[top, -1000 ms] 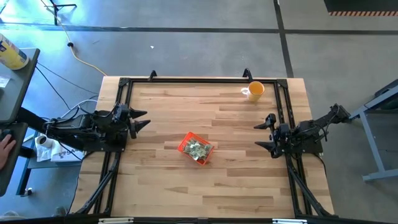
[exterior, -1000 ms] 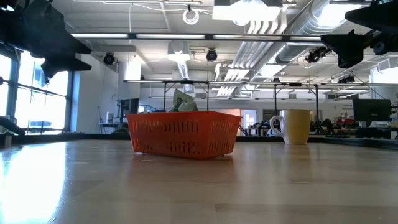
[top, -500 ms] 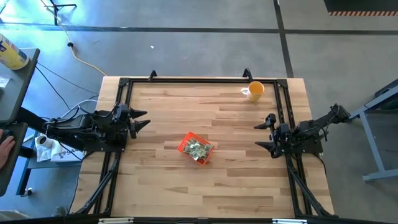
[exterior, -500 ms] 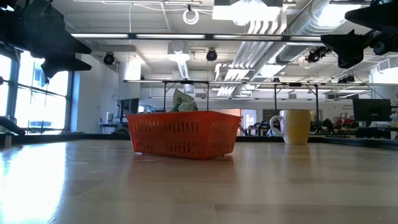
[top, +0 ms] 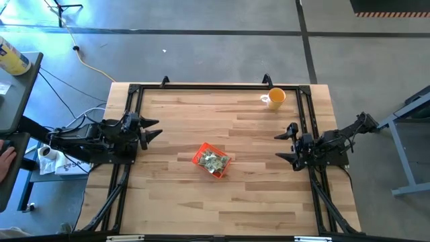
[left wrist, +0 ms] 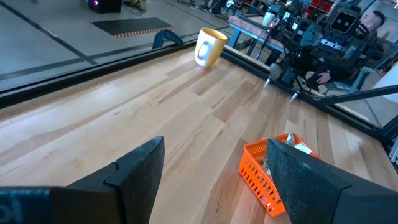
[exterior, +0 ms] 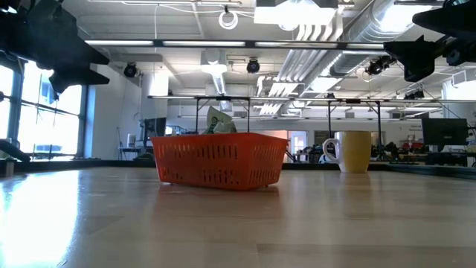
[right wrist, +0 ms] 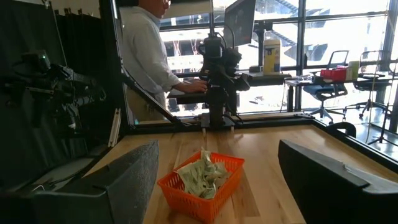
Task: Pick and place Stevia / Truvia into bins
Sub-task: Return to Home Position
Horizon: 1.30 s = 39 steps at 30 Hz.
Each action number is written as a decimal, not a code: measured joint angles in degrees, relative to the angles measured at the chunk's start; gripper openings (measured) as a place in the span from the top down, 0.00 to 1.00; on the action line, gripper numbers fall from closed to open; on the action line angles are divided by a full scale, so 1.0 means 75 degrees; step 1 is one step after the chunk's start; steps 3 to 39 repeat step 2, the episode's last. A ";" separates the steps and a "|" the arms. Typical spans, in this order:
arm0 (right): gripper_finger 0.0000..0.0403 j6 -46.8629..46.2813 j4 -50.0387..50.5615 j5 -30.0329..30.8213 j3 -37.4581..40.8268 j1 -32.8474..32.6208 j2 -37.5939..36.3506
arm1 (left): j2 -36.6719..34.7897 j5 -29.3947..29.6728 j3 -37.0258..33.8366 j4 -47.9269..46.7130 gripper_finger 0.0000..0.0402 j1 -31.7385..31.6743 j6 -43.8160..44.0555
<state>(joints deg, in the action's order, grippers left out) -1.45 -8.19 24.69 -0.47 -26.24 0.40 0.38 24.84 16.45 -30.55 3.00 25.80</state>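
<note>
High view: sachets (top: 215,162) fill orange bin (top: 201,151) between left gripper (top: 158,128), right gripper (top: 277,147).

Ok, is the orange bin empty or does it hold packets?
Not empty: pale green stevia packets heap above the rim of the orange bin in the right wrist view.

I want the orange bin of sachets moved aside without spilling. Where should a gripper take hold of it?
Probably a side wall of the orange bin, pinched over its rim from straight above: the walls are thin and upright, the top open, and the sachets heap in the middle.
</note>
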 joint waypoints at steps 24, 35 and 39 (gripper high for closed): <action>0.21 0.0000 -0.0001 0.0000 0.0000 -0.0001 0.0001 | 0.0000 0.0000 0.0000 -0.0002 0.21 0.0001 0.0000; 0.21 0.0000 -0.0001 0.0000 0.0000 -0.0001 0.0001 | 0.0000 0.0000 0.0000 -0.0002 0.21 0.0001 0.0000; 0.21 0.0000 -0.0001 0.0000 0.0000 -0.0001 0.0001 | 0.0000 0.0000 0.0000 -0.0002 0.21 0.0001 0.0000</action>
